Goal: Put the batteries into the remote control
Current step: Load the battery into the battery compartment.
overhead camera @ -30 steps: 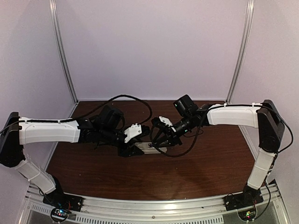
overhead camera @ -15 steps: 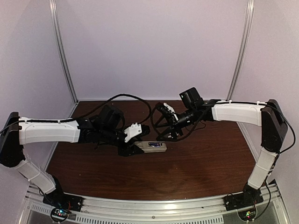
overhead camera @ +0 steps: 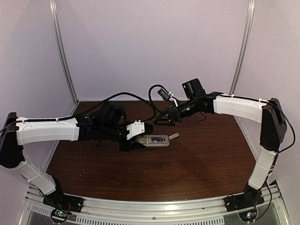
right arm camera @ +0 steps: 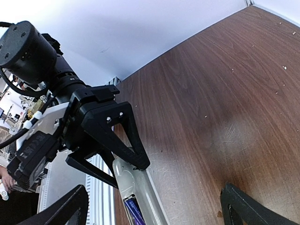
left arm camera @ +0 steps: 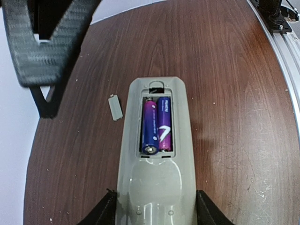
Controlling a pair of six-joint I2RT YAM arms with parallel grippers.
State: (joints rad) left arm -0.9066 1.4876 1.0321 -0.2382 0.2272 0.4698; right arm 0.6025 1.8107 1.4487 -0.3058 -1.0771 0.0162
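Observation:
The grey-beige remote control [left arm camera: 157,183] is held back up above the table, its near end clamped between the jaws of my left gripper [left arm camera: 157,213]. Its compartment is uncovered, and two purple batteries [left arm camera: 157,124] lie side by side in it. In the top view the remote control [overhead camera: 157,140] is above mid-table in front of my left gripper [overhead camera: 137,143]. My right gripper [overhead camera: 165,120] hangs open above the table, behind the remote and apart from it, with nothing between its fingers. From the right wrist view the remote control [right arm camera: 147,192] and batteries [right arm camera: 133,208] show below my right gripper [right arm camera: 157,208].
A small flat beige cover piece [left arm camera: 115,107] lies loose on the wood left of the remote; in the top view this cover piece [overhead camera: 174,136] is just right of the remote's far end. A black cable [overhead camera: 140,99] loops over the back of the table. Metal rail [overhead camera: 154,206] along the near edge.
My right gripper has opened, lifted off the remote and drawn back toward the far right. The remote's open compartment with both batteries now shows. My left gripper keeps its hold, raised slightly.

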